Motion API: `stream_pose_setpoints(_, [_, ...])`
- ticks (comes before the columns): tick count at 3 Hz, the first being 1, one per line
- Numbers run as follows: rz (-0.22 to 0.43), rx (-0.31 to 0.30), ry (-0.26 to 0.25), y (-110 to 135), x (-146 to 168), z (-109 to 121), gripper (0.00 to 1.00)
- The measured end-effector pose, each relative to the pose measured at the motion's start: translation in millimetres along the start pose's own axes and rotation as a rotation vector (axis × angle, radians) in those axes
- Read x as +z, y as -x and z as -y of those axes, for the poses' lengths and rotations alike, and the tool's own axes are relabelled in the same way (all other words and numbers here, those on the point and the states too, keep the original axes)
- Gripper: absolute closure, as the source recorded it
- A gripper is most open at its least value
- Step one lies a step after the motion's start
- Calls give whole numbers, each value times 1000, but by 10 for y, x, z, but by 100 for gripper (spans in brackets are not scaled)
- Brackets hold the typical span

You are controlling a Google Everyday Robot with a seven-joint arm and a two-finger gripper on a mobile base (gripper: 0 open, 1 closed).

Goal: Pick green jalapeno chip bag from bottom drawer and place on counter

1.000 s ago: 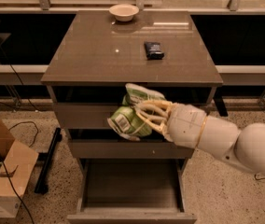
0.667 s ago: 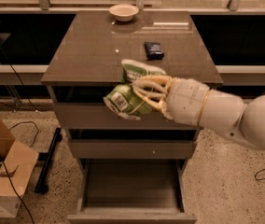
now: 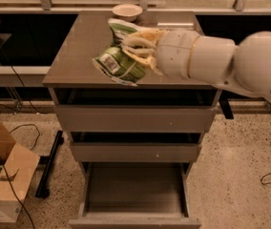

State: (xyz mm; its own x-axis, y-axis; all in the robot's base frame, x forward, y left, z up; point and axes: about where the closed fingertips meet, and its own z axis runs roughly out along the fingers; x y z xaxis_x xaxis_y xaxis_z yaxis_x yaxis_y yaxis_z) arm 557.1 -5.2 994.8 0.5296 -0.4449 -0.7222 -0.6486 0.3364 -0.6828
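Note:
My gripper [image 3: 136, 48] is shut on the green jalapeno chip bag [image 3: 118, 63], a glossy green and white bag with a barcode patch. It holds the bag in the air above the front half of the counter [image 3: 71, 56]. The bag is crumpled between the pale fingers [image 3: 138, 41]. My white arm reaches in from the right. The bottom drawer [image 3: 134, 190] stands pulled open below, and its visible floor holds nothing. The small dark blue packet is hidden behind my arm.
A small white bowl [image 3: 127, 11] sits at the back of the counter. The two shallower drawers [image 3: 135, 118] above the bottom one stick out slightly. Cardboard boxes [image 3: 4, 180] and cables lie on the floor at the left. A rail runs behind the cabinet.
My gripper has risen with the chip bag from in front of the upper drawers to above the counter top. The camera view has not shifted, so the cabinet sits at the same place in view.

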Motion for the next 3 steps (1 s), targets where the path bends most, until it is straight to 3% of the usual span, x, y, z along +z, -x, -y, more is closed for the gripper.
stream_pose_setpoints(1, [-14,-9,18,-43,342,263,100])
stream_pose_setpoints(2, [-14,-9,17,-74,390,269,100])
stream_pose_setpoints(3, [-26,-14,17,-261,630,335,100])
